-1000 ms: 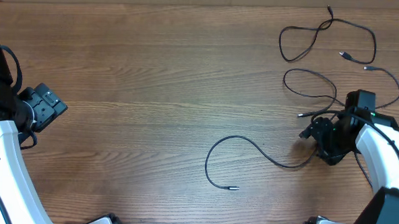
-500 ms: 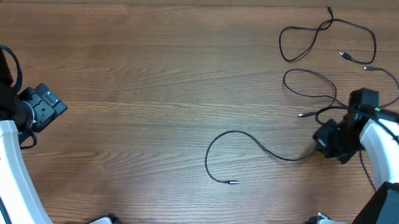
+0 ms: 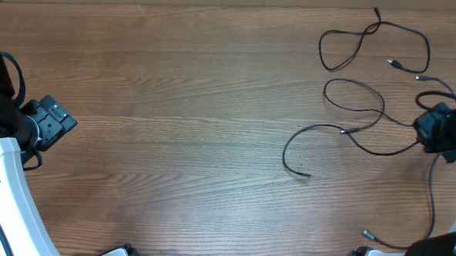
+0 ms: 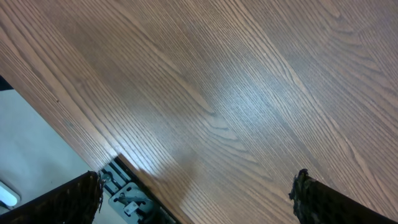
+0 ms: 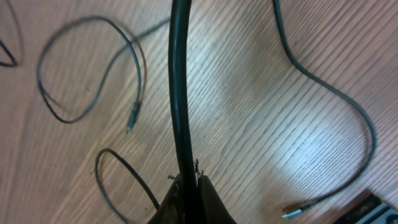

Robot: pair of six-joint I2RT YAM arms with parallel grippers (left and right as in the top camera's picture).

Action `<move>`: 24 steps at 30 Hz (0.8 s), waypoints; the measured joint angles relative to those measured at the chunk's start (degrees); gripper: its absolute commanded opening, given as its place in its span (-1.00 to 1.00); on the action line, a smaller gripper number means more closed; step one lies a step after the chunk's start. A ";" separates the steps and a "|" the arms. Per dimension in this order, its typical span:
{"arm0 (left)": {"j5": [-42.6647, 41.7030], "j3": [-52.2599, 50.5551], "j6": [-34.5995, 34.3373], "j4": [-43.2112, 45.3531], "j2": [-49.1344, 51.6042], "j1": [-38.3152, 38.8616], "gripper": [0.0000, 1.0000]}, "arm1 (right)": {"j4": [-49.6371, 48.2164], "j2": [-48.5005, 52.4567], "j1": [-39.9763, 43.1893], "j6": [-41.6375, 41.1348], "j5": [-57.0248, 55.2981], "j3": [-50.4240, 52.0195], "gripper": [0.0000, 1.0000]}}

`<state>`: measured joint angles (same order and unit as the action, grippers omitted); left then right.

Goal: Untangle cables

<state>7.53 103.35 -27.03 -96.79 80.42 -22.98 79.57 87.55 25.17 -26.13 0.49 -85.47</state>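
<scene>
On the wooden table (image 3: 175, 102), my right gripper (image 5: 186, 190) at three o'clock clamps a black cable (image 5: 179, 93), fingertips in view; left gripper (image 4: 198, 186), nine o'clock, gapes empty.

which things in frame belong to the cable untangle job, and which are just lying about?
Job:
- loose black cables spread over the right side of the table
- the one cable pinched in the shut right gripper

Just there:
- wooden table
- left gripper, open over bare wood, nothing in it
- arm wiring
</scene>
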 measured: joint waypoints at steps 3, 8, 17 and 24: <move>0.00 0.00 0.00 0.00 0.00 0.00 0.99 | 2.67 0.00 0.35 0.37 0.11 -3.41 -0.93; 0.02 0.00 0.00 -0.02 0.00 0.00 0.99 | 4.15 -0.70 0.35 3.65 3.58 -6.36 -0.93; 0.00 0.00 0.00 0.00 0.00 0.00 0.99 | 3.19 -10.05 0.35 9.92 15.41 -6.38 -0.93; 0.00 0.00 0.00 0.00 0.00 0.00 0.99 | 2.40 -16.37 0.35 10.71 17.18 -6.91 -0.93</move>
<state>7.53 103.35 -27.03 -96.79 80.42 -22.98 81.97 71.18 25.52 -15.42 17.67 -92.38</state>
